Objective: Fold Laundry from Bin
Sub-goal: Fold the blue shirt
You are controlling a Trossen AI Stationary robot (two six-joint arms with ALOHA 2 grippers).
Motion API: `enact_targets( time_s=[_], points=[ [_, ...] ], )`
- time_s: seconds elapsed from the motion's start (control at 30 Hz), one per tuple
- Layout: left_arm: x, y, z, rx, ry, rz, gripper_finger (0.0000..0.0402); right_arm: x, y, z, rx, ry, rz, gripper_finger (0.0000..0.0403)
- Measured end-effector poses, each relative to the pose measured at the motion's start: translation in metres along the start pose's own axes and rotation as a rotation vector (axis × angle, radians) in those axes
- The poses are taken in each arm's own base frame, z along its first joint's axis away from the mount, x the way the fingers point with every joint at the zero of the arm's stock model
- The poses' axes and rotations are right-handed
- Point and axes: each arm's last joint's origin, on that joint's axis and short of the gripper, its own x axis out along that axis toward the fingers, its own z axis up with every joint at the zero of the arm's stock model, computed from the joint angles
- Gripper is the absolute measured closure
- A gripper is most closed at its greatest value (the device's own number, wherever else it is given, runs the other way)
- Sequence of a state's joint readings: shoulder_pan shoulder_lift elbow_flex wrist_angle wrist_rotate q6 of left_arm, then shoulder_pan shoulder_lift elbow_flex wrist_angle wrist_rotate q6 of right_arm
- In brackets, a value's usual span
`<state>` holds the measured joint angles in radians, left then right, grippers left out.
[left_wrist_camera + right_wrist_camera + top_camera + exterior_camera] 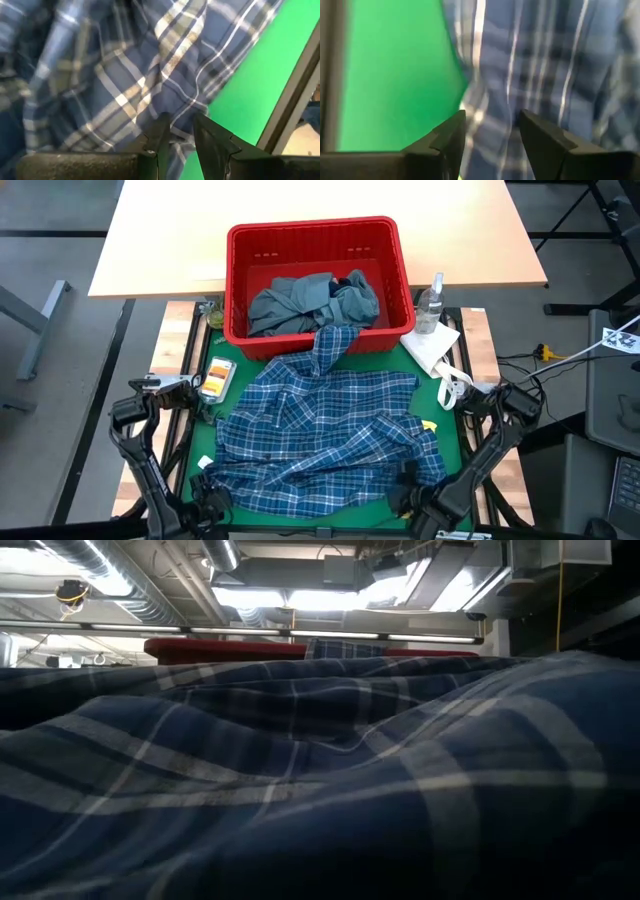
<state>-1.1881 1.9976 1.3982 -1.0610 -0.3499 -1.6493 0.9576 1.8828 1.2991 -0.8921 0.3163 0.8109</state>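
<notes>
My left gripper (181, 131) sits low at the near left corner of the blue-white plaid shirt (325, 430), and its two dark fingers (159, 132) stand apart over the shirt's hem where the cloth meets the green mat (260, 85). My right gripper (492, 131) is at the near right corner of the same shirt; its fingers (451, 134) stand apart with plaid cloth lying between them, and I cannot tell whether they actually grip it. The shirt lies spread and rumpled across most of the mat on the table (180, 330), with one sleeve running up over the near rim of the red bin (318, 280). Inside the bin a grey-blue garment (295, 300) is bunched up. A white paper towel (432, 345) and a clear bottle (431, 302) sit just beside the bin's right wall. In the low view the plaid cloth fills nearly everything, with the bin's rim showing behind it.
</notes>
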Motion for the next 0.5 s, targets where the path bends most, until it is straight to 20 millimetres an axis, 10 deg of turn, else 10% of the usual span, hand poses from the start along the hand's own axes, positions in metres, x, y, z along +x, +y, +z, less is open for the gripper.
enact_targets(
  time_s=[0.5],
  points=[
    [0.018,0.006,-0.008,0.000,0.074,-0.011,0.0318,0.016,-0.006,-0.019,0.031,0.192,0.061,0.0217]
  ],
)
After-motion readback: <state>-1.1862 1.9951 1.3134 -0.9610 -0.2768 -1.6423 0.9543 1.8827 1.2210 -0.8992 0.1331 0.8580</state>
